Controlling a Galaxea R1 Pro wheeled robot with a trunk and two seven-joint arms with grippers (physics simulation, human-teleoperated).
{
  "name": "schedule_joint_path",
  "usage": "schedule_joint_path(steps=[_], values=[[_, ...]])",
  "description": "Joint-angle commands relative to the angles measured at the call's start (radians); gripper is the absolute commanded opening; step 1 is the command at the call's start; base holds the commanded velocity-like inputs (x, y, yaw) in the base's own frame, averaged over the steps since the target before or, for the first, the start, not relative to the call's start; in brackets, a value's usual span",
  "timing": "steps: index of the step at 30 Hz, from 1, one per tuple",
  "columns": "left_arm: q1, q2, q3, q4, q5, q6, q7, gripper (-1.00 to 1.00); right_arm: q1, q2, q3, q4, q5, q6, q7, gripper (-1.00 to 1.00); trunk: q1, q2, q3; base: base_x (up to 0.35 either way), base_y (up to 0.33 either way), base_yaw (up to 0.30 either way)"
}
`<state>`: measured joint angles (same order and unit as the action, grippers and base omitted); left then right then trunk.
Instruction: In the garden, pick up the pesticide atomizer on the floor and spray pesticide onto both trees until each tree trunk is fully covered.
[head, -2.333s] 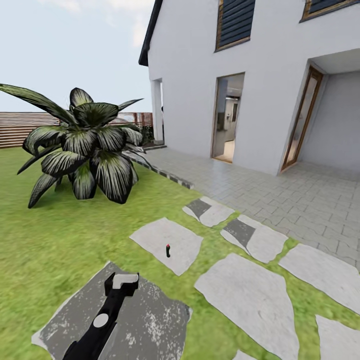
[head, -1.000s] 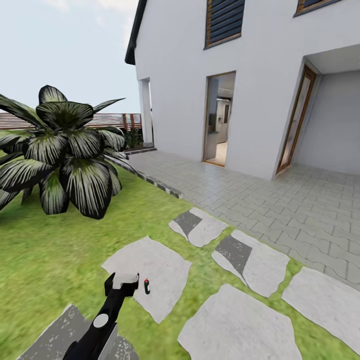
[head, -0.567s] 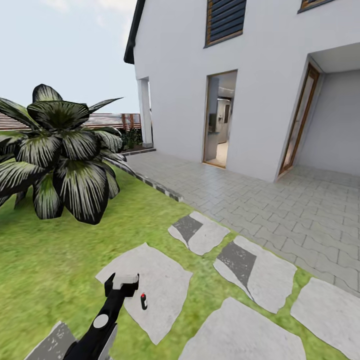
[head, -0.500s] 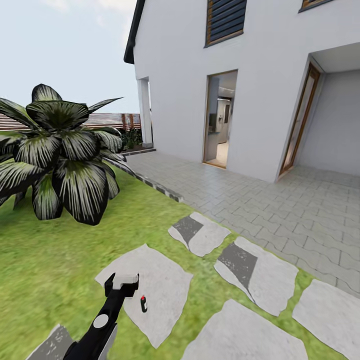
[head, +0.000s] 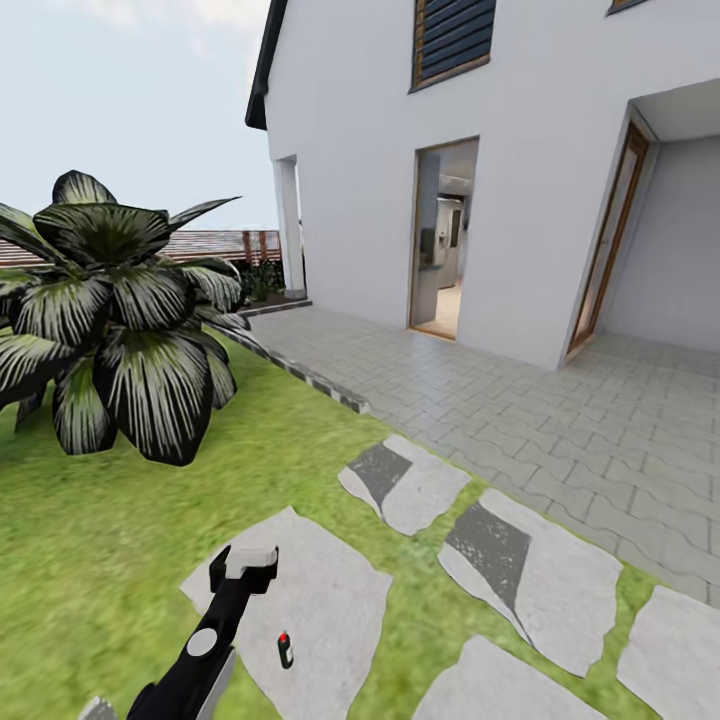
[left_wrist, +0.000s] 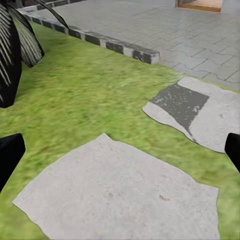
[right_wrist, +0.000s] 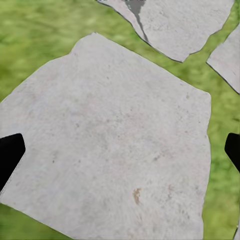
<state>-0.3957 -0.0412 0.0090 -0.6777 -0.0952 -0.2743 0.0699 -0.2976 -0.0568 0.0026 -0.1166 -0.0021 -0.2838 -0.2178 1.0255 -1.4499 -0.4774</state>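
Observation:
The pesticide atomizer (head: 285, 649), a tiny dark sprayer with a red dot on top, stands upright on a pale stepping stone (head: 320, 600) in the garden lawn (head: 90, 520). My left gripper (head: 245, 563) hovers just left of it and a little farther out, not touching. In the left wrist view that gripper (left_wrist: 120, 155) is open over the same stone (left_wrist: 120, 195). The right gripper (right_wrist: 120, 155) is open above another flat stone (right_wrist: 115, 145), holding nothing. Both trees and their trunks are out of view.
A big dark-leaved plant (head: 110, 320) stands on the grass to the left. More stepping stones (head: 530, 575) run right toward a grey paved patio (head: 560, 420) and a white house (head: 520, 150) with an open doorway. A slatted wooden fence (head: 215, 243) closes the back.
The camera has advanced and turned, so the whole scene has slid down and left. The atomizer, once ahead of the left gripper, now stands beside and nearer than its tip.

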Motion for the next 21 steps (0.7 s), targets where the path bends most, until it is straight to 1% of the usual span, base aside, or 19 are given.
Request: schedule_joint_path(steps=[1, 8, 15, 18, 21], values=[[0.0, 0.0, 0.0, 0.0, 0.0, 0.0, 0.0, 1.0, 0.0, 0.0, 0.0, 0.0, 0.0, 0.0, 0.0, 1.0, 0.0, 0.0, 0.0, 0.251, 0.012, 0.0], [0.0, 0.0, -0.001, 0.0, 0.0, 0.0, 0.0, 1.0, 0.0, 0.0, 0.0, 0.0, 0.0, 0.0, 0.0, 1.0, 0.0, 0.0, 0.0, 0.219, 0.005, -0.013], [0.0, 0.0, -0.001, 0.0, 0.0, 0.0, -0.001, 1.0, 0.0, 0.0, 0.0, 0.0, -0.001, 0.0, 0.0, 1.0, 0.0, 0.0, 0.003, 0.306, 0.002, -0.162], [0.0, 0.0, -0.001, 0.0, 0.001, -0.001, -0.001, 1.0, 0.0, 0.0, 0.0, 0.0, 0.0, 0.0, 0.0, 1.0, 0.0, 0.0, 0.003, 0.239, 0.1, -0.06], [0.0, 0.0, -0.001, -0.001, 0.0, -0.001, -0.001, 1.0, 0.0, 0.0, 0.0, 0.0, 0.0, 0.0, 0.0, 1.0, 0.0, 0.0, 0.004, 0.243, 0.193, -0.037]])
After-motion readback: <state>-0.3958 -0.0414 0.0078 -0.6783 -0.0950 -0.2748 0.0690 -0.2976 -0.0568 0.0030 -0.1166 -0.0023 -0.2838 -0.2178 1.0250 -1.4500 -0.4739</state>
